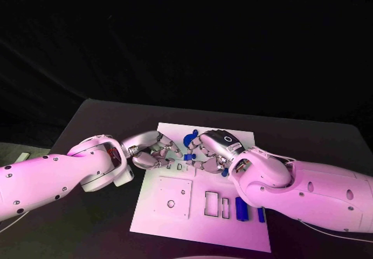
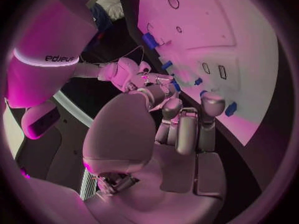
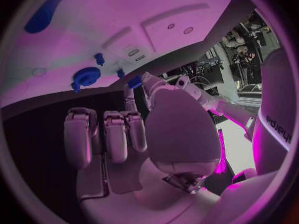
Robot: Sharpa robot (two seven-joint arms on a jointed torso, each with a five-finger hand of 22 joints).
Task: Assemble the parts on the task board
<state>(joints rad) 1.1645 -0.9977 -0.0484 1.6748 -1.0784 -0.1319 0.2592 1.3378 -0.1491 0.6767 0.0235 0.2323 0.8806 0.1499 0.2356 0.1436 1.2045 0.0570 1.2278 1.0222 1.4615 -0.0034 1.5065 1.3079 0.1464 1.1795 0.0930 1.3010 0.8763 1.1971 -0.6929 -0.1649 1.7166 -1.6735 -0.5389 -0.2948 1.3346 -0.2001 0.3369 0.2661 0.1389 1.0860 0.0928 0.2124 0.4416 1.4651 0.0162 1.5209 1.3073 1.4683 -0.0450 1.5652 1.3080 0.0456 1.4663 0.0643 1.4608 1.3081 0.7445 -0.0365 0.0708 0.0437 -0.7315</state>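
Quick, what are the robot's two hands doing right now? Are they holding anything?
Left hand: partly open, holding nothing.
Right hand: over the board; pinching a small blue part at its fingertips.

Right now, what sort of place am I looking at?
Probably a robotics test bench or lab: a black table carries a white task board with cut-out slots and small blue parts, and two white robot arms work over it.
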